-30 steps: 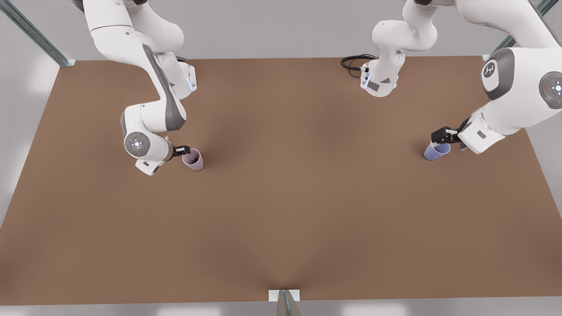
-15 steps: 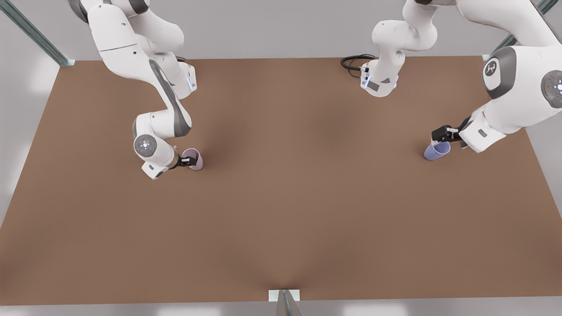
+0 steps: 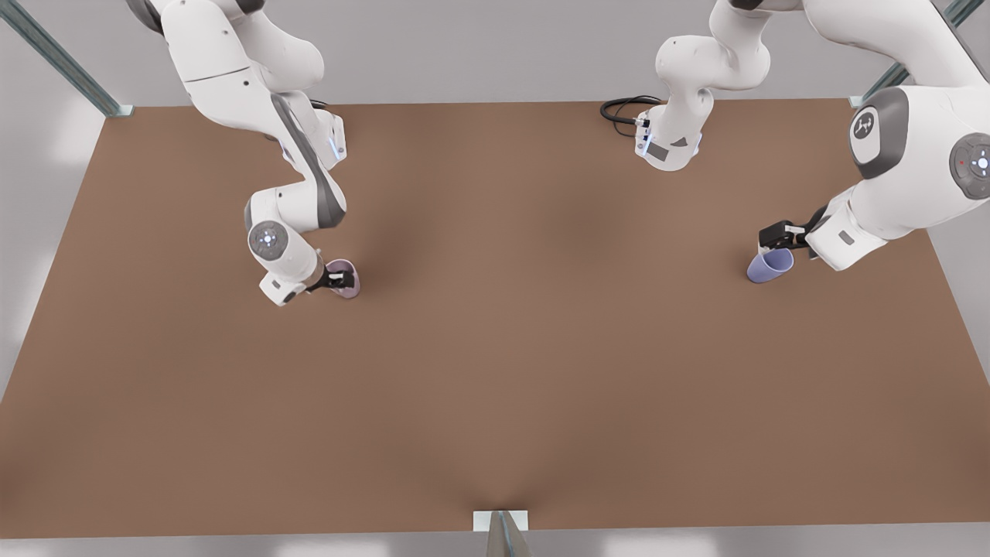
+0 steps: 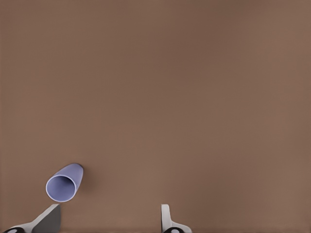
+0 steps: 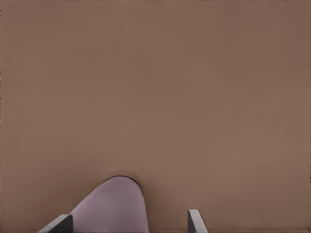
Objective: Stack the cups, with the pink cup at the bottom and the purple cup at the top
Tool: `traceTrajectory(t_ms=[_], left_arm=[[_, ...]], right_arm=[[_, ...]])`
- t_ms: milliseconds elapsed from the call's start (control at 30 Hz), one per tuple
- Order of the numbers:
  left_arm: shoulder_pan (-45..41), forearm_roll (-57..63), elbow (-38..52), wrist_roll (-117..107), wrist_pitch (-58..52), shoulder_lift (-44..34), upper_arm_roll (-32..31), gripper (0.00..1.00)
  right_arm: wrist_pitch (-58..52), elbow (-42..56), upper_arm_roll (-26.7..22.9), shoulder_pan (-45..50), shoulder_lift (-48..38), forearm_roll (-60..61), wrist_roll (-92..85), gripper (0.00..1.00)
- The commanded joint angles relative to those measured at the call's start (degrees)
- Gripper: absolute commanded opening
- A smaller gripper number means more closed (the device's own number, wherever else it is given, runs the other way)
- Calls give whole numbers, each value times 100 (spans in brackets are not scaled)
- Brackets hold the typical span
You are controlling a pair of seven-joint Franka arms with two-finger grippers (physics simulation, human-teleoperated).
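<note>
We are at the grasping stage, with both cups standing apart on the brown table [image 3: 495,371] and nothing stacked yet.

Our right gripper [image 3: 337,281] sits low at the pink cup [image 3: 345,278], on the front view's left. In the right wrist view the pink cup [image 5: 114,206] lies between the two fingertips [image 5: 194,221], nearer one of them, with a clear gap to the other, so the jaws stand wide and grip nothing yet. The cup stands upright, its axis vertical and its mouth up, so we judge a plain closing of the fingers across its wall would take it.

Our left gripper [image 3: 776,236] hangs just above and beside the purple cup [image 3: 769,265], on the front view's right. In the left wrist view the purple cup [image 4: 64,183] lies off to one side, ahead of one fingertip [image 4: 47,218] and outside the wide gap between the two. These jaws are also spread and empty. We judge this arm must shift sideways toward the cup before closing.

The cups are well apart, each nearest its own arm.
</note>
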Motion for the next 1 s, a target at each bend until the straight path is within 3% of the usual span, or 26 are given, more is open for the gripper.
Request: traceTrajectory(t_ms=[0,267,333,367,533,600,733,800,867,900,967], left_arm=[[7,9,-1,19,-8,-1,11,100],[7,9,8,19,18,-1,11,100],[7,9,17,19,18,-1,11,100],[7,9,17,19,9,-1,10,100],[7,9,17,19,18,-1,11,100],[7,9,17,19,27,8,11,100],[7,0,25,19,27,34,2,100],[7,0,25,10,27,43,2,100],[7,0,25,19,27,43,2,100],[7,9,25,19,27,34,10,100],[7,9,25,10,18,43,11,100]], right_arm=[[-5,20,0,-16,-40,-5,225,90],[-146,-349,0,-7,-401,-14,102,90],[459,-727,0,-7,-357,-22,102,90],[706,-710,0,-7,-138,-22,111,84],[961,-639,114,2,30,-14,146,28],[953,-622,114,-7,30,-14,146,21],[882,-350,166,2,39,4,198,21],[575,274,817,2,381,13,1200,21],[-190,1513,1379,10,1092,-22,2439,21],[-330,2049,1538,63,1479,-31,2800,21],[-1156,4008,1503,713,2648,-250,3740,21]])
